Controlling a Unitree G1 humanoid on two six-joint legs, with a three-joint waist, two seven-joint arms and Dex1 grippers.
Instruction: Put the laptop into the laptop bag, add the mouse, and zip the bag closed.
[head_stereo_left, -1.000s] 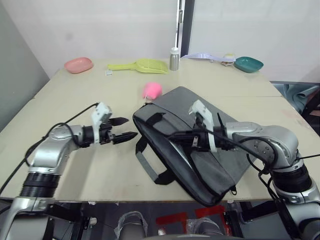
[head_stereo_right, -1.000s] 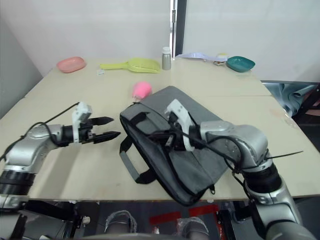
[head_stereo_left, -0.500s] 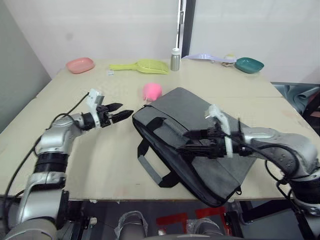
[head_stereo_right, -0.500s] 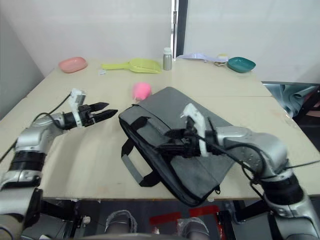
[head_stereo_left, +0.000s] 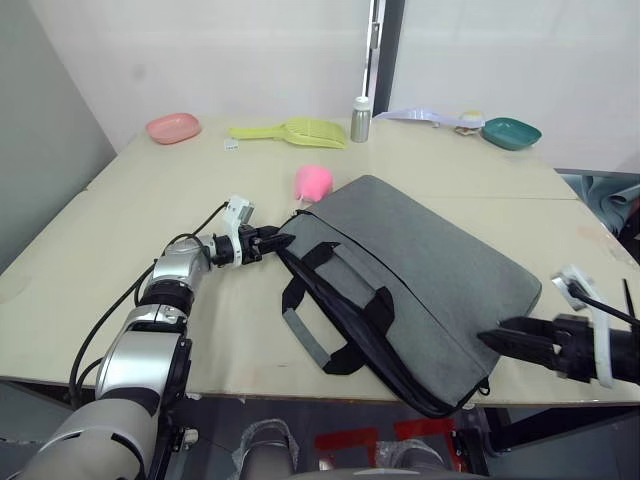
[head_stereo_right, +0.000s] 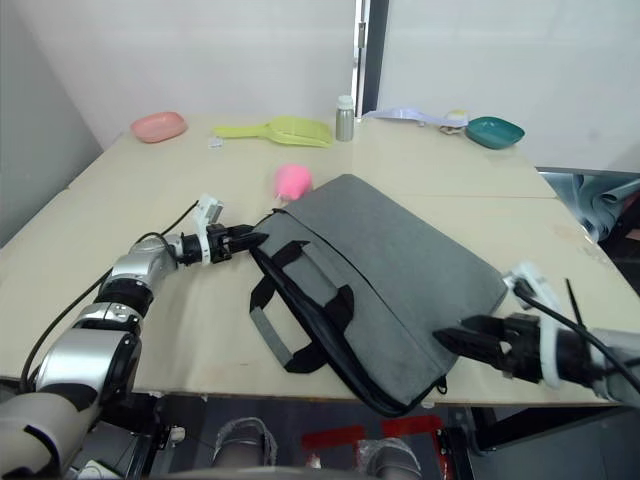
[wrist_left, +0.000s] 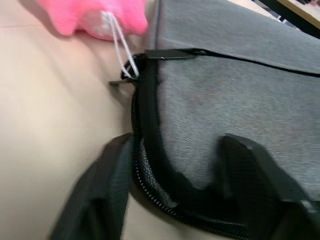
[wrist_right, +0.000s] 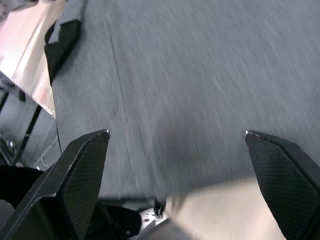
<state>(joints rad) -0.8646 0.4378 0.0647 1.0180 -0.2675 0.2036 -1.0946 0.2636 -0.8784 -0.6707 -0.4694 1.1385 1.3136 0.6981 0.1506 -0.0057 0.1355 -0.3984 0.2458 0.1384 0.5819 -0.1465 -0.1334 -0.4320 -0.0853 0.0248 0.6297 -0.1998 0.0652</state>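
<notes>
The grey laptop bag (head_stereo_left: 420, 270) lies flat across the table's near middle, its black strap handles (head_stereo_left: 345, 320) flopped over the front side. My left gripper (head_stereo_left: 274, 242) is at the bag's far-left corner. In the left wrist view its fingers (wrist_left: 100, 195) are still apart, closing, on either side of the black zippered edge (wrist_left: 145, 135). My right gripper (head_stereo_left: 502, 338) hovers open just off the bag's near-right corner, holding nothing, with grey fabric (wrist_right: 190, 75) ahead of it. The laptop and the mouse are out of view.
A pink lump (head_stereo_left: 313, 182) with a white string (wrist_left: 120, 50) sits just behind the bag's left corner. Along the far edge stand a pink dish (head_stereo_left: 173, 128), a yellow scoop (head_stereo_left: 295, 130), a metal bottle (head_stereo_left: 361, 118) and a teal bowl (head_stereo_left: 511, 133).
My left gripper moved right to the bag's corner and narrowed onto its edge. My right gripper opened, let go of the bag's middle and drew back to the near-right corner. The camera shifted.
</notes>
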